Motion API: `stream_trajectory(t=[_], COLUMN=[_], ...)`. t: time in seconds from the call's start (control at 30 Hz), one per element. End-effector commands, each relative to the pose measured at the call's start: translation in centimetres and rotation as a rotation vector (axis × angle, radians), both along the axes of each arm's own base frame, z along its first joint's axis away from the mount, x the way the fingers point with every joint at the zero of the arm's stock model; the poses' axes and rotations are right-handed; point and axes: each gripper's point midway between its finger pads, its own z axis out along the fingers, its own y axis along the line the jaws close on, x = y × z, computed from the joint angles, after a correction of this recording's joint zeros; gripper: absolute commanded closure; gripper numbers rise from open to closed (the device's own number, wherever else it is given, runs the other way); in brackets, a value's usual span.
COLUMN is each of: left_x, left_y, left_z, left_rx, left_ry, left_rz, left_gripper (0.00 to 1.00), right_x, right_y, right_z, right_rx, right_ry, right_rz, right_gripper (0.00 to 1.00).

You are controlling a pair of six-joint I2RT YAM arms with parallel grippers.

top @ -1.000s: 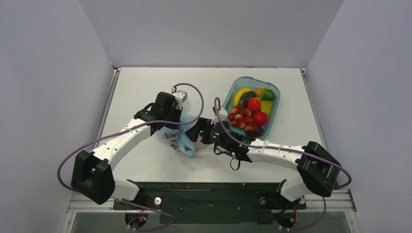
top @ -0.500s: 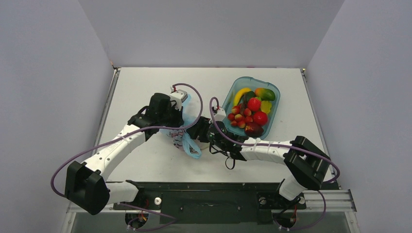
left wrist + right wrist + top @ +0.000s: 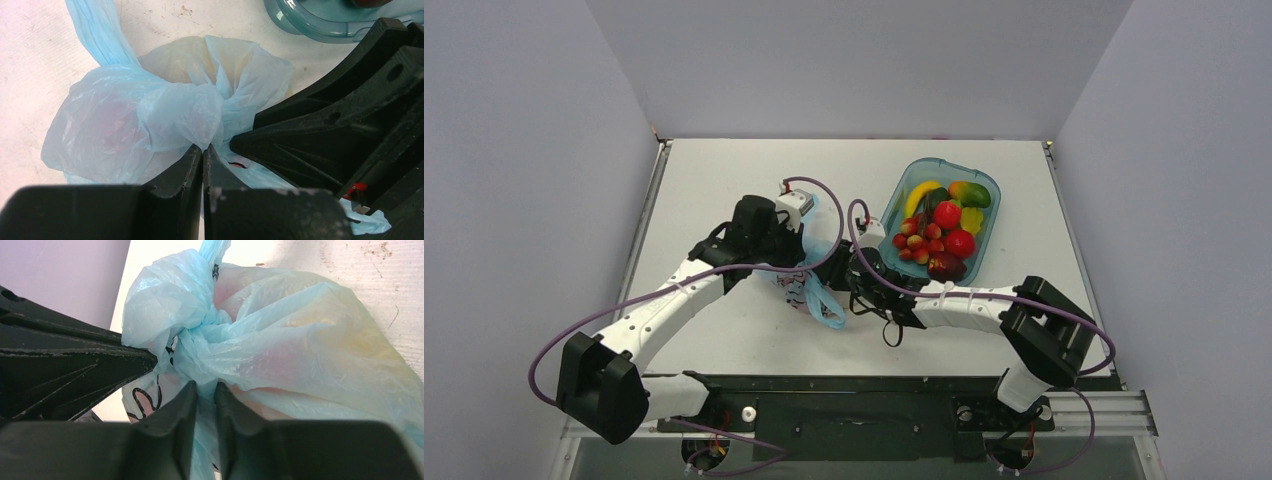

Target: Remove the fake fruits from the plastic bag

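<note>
Blue film being pinched from two sides

Thin, crinkly, light-blue plastic is bunching into a knot-like twist near the middle of the table (image 3: 724, 180). There the bag (image 3: 150, 115) is lying between the two arms, just left of the tub (image 3: 997, 200). The film is translucent and is creasing into soft folds. Reddish and yellowish tints are showing through it where the fruits (image 3: 350, 340) are sitting inside, their outlines too blurred to tell apart. Black printed curls are showing on a lower fold in the right wrist view. The tub is a glossy teal oval with a rounded rim, holding a pile (image 3: 944, 240) of shiny red, yellow and green toys.

The left gripper (image 3: 202, 150) is clamping its matte black fingers together on a gathered tuft of the bag, the tips meeting with only film between them. The right gripper (image 3: 206, 385) is squeezing a fold of the same twist from the opposite side. Its fingers are standing a narrow slit apart, with blue plastic filling the slit.

Compared with a second ago, the right arm has been pushing in leftward from beside the tub. Its fingers, then spread wide, have been closing onto the bag. The left arm has been drawing back a little toward the left. The bag, then as now, is showing both above and below the two grippers.
</note>
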Motion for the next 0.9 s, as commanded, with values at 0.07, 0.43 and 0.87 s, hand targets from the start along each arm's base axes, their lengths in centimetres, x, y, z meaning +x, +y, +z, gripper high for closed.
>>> stream_trajectory(t=[0.07,0.43,0.87], left_x=[1.3,2.7,2.2], left_y=[0.3,3.4,3.6], left_z=[2.7,3.0,4.5], left_rx=[-0.011,0.084,0.036], left_ry=[-0.121,-0.181,-0.221], left_rz=[0.026,0.186,0.193], left_gripper=[1.00,1.00,0.87], right_x=[0.1,-0.8,-1.7], right_y=[-1.1,-4.5,-6.8], right_z=[2.2,2.8,1.4], right_rx=[0.003,-0.035,-0.073], right_ry=[-0.064,-0.103,-0.129], right_rz=[-0.025,-0.066,-0.057], right_gripper=[1.00,1.00,1.00])
